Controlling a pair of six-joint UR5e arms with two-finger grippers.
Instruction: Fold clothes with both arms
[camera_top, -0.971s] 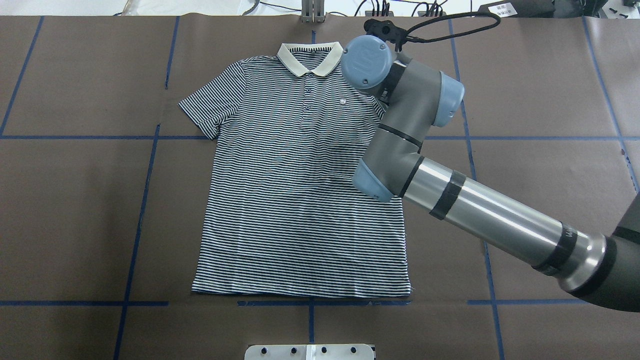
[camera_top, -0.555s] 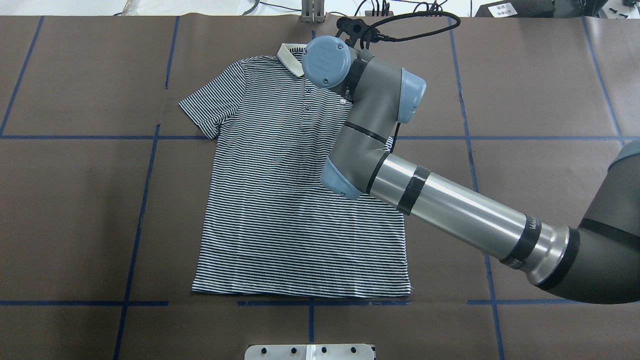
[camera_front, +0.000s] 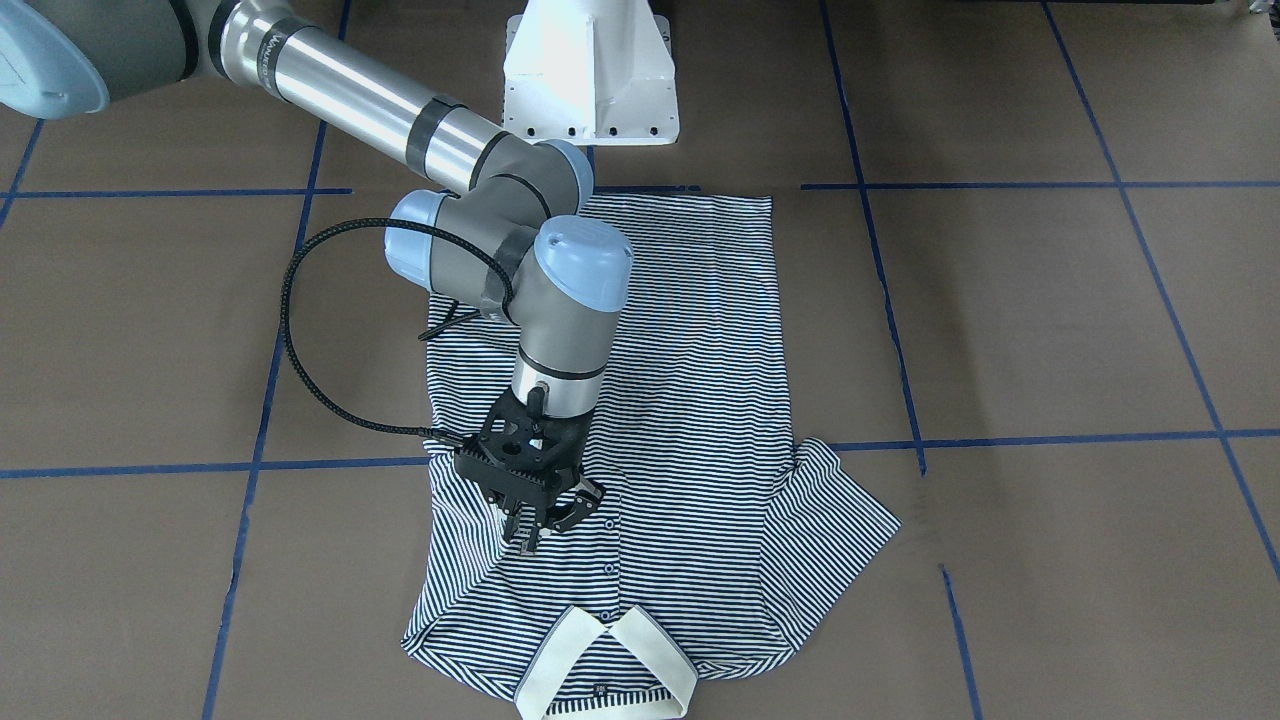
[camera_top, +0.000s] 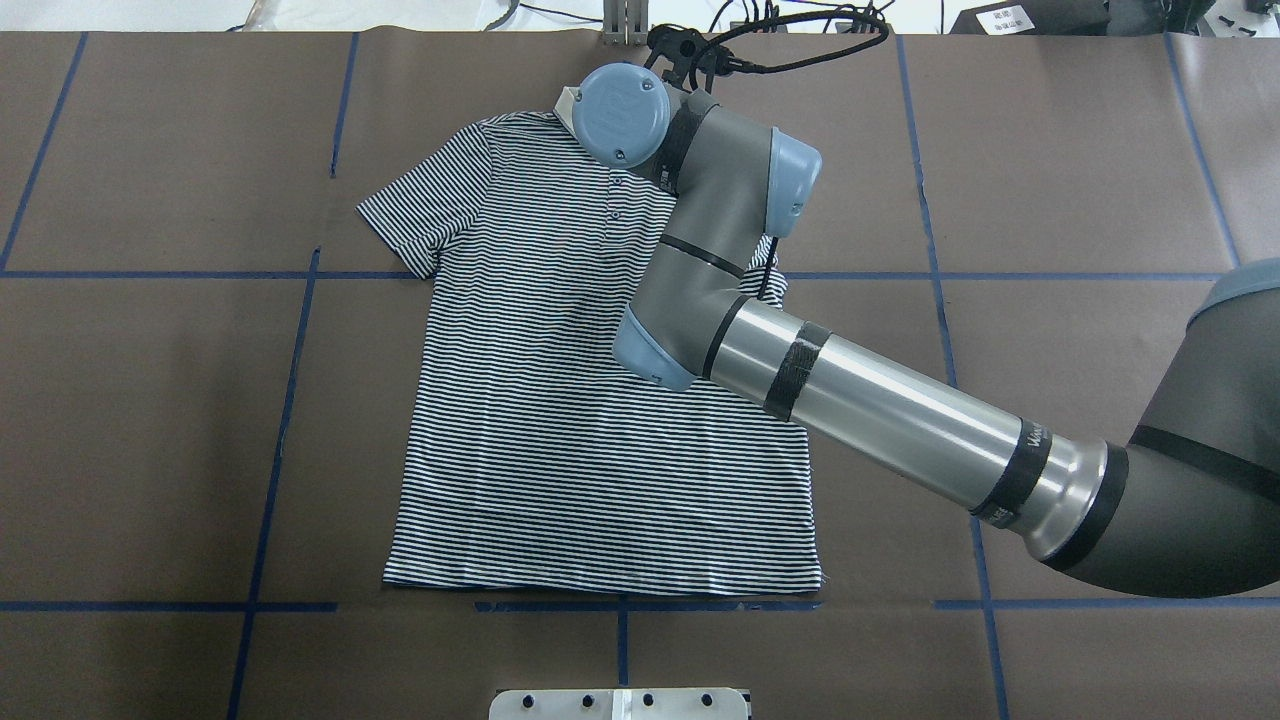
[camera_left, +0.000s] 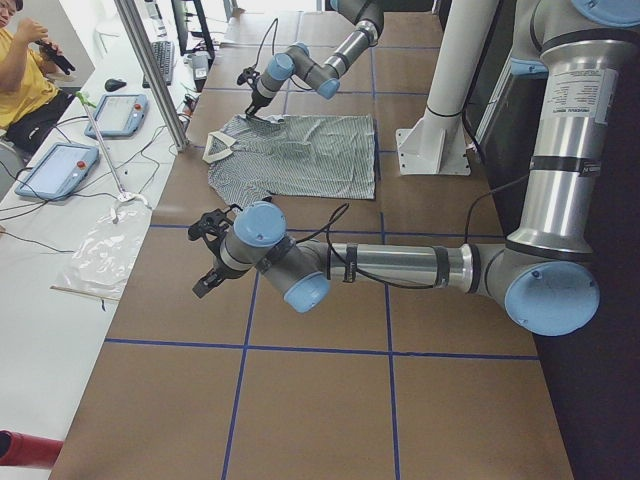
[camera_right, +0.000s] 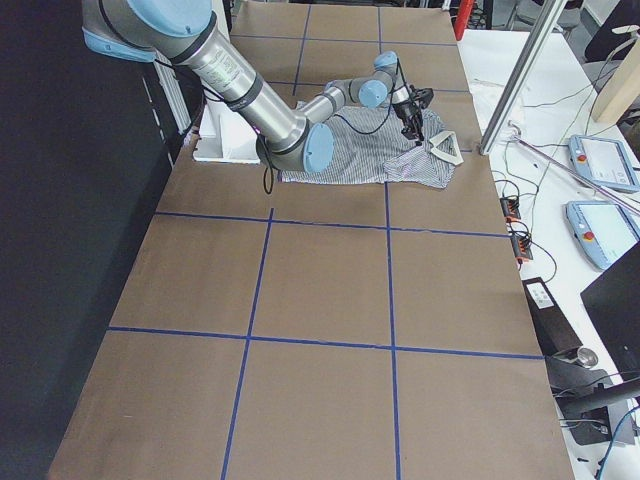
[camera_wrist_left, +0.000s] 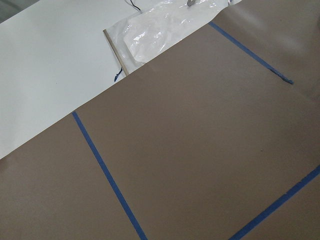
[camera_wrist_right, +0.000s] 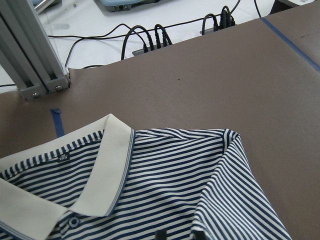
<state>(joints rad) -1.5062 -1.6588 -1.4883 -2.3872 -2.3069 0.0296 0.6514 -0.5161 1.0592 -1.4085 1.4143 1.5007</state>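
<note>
Near end of the desk (camera_left: 330, 400): left gripper (camera_left: 207, 258) hangs over a bare stretch, well apart from the garment. Its jaw gap cannot be told from this end.

Further along: polo shirt (camera_front: 690, 380) lies flat, face up, collar (camera_front: 555, 660) toward the operators, hem (camera_front: 690, 200) toward the pedestal (camera_front: 590, 70). Right gripper (camera_front: 528, 535) sits low beside the buttons (camera_front: 607, 568), over 1 sleeve (camera_front: 470, 570) folded in on the chest. Jaws look narrow; whether cloth is pinched I cannot tell. Other sleeve (camera_front: 840, 510) is spread out.

Judgement: thin knit, light and limp, with only the collar at all stiff. It will sag between grips and drag on the desk. Best holds are the sleeve cuff, the shoulder seam and the 2 hem corners, pinched at the edge, clear of the buttons.
</note>
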